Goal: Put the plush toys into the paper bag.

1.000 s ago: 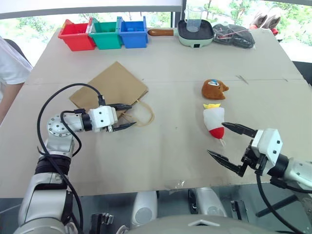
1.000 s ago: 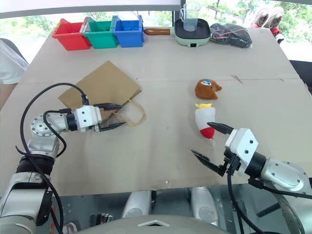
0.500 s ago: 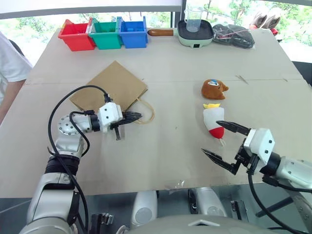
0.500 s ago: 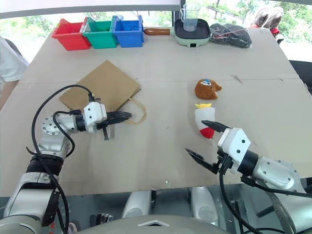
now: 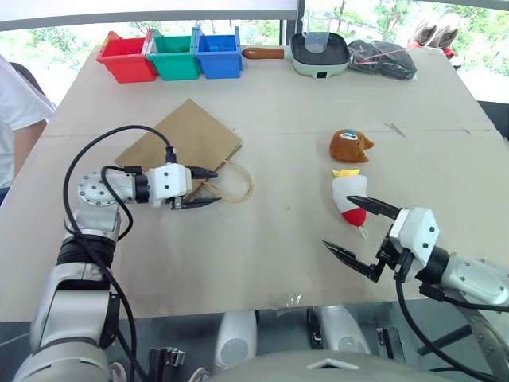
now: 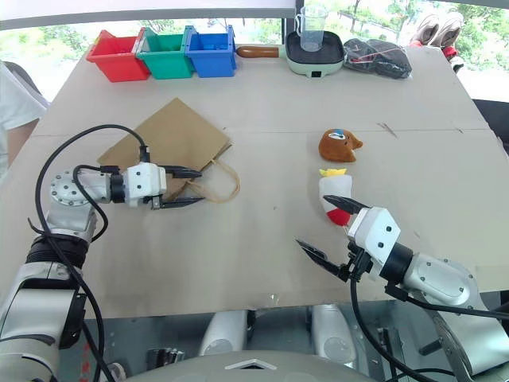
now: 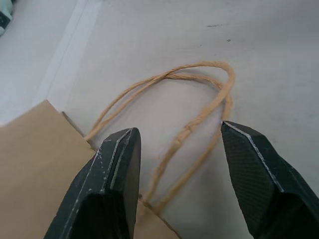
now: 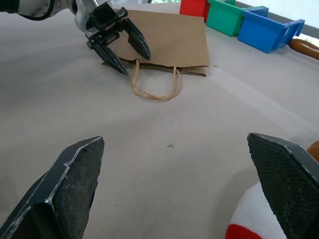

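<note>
The paper bag lies flat on the table's left half, its two loop handles pointing toward the middle. My left gripper is open at the bag's mouth, one finger on each side of where the handles join the bag, with nothing gripped. A round brown plush toy sits on the right half. Just nearer lies the white plush toy, red end toward me. My right gripper hangs wide open and empty just in front of the white toy's red end.
Red, green and blue bins line the far left edge. A pan with a clear cup and a black pouch sit at the far right. A person's white sleeve shows at the left edge.
My left gripper was shut over the bag handles half a second ago and now stands open again. The right gripper stays wide open near the white toy.
</note>
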Action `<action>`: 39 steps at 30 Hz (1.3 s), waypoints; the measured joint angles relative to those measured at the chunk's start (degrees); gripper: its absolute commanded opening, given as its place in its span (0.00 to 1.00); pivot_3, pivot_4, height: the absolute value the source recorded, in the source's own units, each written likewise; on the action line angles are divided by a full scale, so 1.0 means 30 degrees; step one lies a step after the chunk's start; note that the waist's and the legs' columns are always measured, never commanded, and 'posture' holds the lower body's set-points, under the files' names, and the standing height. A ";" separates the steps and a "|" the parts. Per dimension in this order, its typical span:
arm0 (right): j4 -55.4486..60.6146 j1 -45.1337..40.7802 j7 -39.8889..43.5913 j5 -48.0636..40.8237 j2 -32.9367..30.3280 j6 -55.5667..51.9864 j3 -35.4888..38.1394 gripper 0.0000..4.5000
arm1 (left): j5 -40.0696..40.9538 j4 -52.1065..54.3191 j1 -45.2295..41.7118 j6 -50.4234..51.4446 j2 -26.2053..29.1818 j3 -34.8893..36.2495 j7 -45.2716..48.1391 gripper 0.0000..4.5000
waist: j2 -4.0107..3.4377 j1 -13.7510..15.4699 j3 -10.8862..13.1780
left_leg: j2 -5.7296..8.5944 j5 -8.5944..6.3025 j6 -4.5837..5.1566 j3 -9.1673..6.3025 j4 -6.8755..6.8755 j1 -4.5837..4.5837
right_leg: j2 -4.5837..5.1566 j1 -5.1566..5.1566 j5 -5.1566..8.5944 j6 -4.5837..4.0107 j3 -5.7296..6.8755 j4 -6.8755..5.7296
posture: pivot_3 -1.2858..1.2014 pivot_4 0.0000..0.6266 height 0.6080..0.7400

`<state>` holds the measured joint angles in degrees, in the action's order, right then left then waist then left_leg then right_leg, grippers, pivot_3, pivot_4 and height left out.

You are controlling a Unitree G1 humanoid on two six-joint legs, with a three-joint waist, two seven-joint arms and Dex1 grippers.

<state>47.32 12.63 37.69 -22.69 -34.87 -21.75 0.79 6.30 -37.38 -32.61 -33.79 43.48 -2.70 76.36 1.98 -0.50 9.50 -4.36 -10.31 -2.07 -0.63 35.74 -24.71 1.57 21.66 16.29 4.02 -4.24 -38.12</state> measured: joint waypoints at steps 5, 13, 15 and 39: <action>0.0017 0.0371 -0.0240 0.0277 0.0120 0.0150 -0.0012 1.00 | -0.1571 -0.0677 -0.0861 -0.1507 -0.0360 -0.0788 -0.1398 0.63 | 0.0001 -0.0023 0.0000 | 0.0000 0.0000 0.0001 -0.0003 0.0001 0.0000 | -0.0004 0.0001 -0.0001 0.0003 0.0001 -0.0005 | 0.52 0.24 1.00; 0.0018 0.0547 -0.0576 0.0713 0.0331 0.0283 -0.0140 1.00 | -0.2855 -0.0964 -0.1059 -0.2615 -0.0828 -0.1593 -0.2743 0.17 | 0.0001 -0.0036 0.0000 | 0.0000 0.0000 0.0001 -0.0003 0.0009 0.0003 | -0.0005 0.0000 -0.0002 0.0005 0.0000 -0.0017 | 0.52 0.24 1.00; 0.0014 0.0478 -0.0710 0.0750 0.0514 0.0260 -0.0352 1.00 | -0.1899 -0.0767 -0.1012 -0.1162 -0.1490 -0.1401 -0.2756 0.01 | 0.0000 0.0008 -0.0001 | 0.0000 0.0000 0.0000 -0.0007 0.0022 -0.0003 | -0.0005 -0.0003 -0.0002 0.0006 0.0001 -0.0024 | 0.52 0.24 1.00; -1.6875 -1.2824 -0.0207 0.3778 0.9181 0.1027 -0.7438 0.01 | 0.8870 1.3966 0.2395 1.4442 -0.6461 0.0154 -0.4117 0.00 | -0.0031 -0.0222 0.0020 | -0.0054 -0.0001 0.0001 -0.0081 0.0184 0.0010 | -0.0108 0.0016 0.0005 -0.0002 -0.0004 -0.0247 | 0.52 0.24 1.00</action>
<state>-3.30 -25.84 37.07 -11.36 -7.33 -18.67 -21.52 32.91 4.52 -25.43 9.54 24.10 -2.24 64.01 1.89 -1.16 9.56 -4.52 -10.32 -2.07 -0.87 36.30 -24.68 1.25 21.71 16.31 4.02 -4.25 -38.86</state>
